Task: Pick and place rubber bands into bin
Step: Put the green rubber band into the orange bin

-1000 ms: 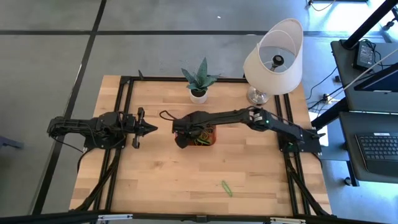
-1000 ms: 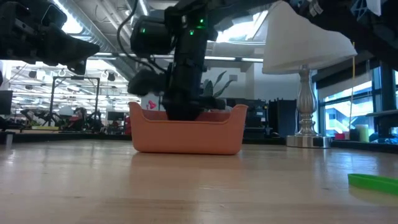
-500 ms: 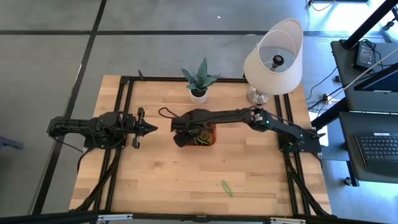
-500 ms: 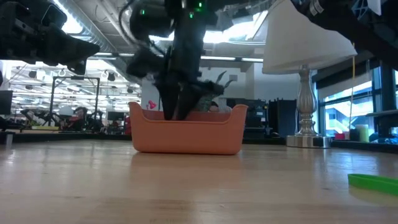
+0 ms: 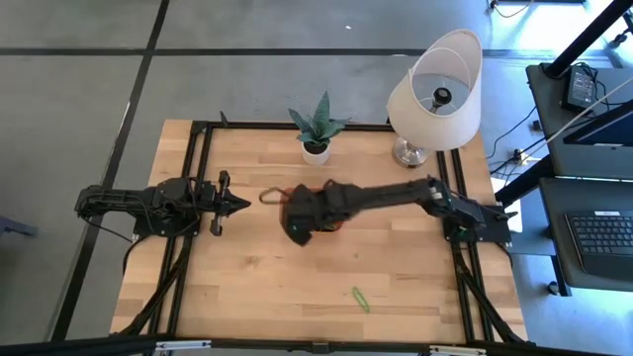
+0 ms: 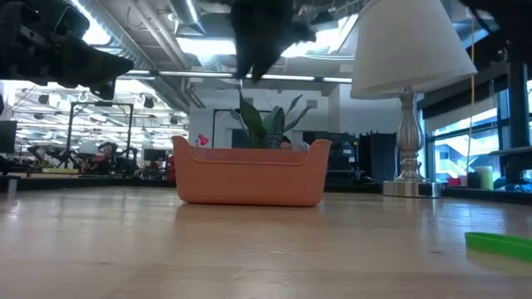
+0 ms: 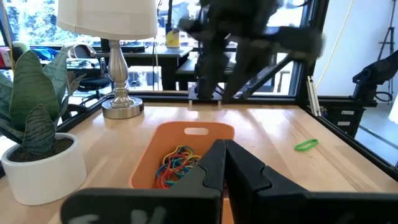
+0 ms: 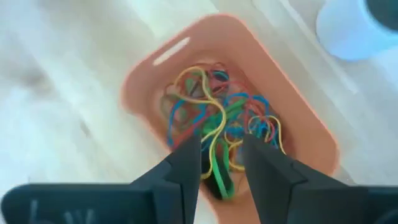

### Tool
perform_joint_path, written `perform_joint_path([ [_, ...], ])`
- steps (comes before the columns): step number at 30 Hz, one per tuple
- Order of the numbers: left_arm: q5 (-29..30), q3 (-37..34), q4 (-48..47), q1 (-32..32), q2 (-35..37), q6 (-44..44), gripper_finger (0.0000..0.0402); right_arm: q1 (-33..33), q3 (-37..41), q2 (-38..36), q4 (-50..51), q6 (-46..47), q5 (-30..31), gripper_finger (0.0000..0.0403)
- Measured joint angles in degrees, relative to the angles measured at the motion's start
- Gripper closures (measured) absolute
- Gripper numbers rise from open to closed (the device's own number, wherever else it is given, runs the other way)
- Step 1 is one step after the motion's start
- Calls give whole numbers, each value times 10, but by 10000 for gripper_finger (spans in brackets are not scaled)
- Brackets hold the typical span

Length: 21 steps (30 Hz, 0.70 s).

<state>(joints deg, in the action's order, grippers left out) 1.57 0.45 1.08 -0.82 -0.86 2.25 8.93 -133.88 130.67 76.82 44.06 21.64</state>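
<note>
Bin mid-table with tangled bands inside, right gripper above it, fingers apart.

The bin sits mid-table, holding a heap of rubber bands in yellow, blue, red and green; one stray green band lies near the front edge, right of centre. Right gripper hangs over the bin, fingers parted, nothing between them. Left gripper waits left of the bin, clamped tight and empty. Potted plant stands behind the bin, lamp at far right.
</note>
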Motion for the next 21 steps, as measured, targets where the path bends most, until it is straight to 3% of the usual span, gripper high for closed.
perform_joint_path([
  [6,3,0,0,0,0,0,398,79,0,-32,37,-5,14,282],
  [15,4,0,0,0,0,0,398,198,3,-41,129,106,3,282],
  [21,4,0,-1,0,0,0,398,264,14,-41,122,151,1,282],
])
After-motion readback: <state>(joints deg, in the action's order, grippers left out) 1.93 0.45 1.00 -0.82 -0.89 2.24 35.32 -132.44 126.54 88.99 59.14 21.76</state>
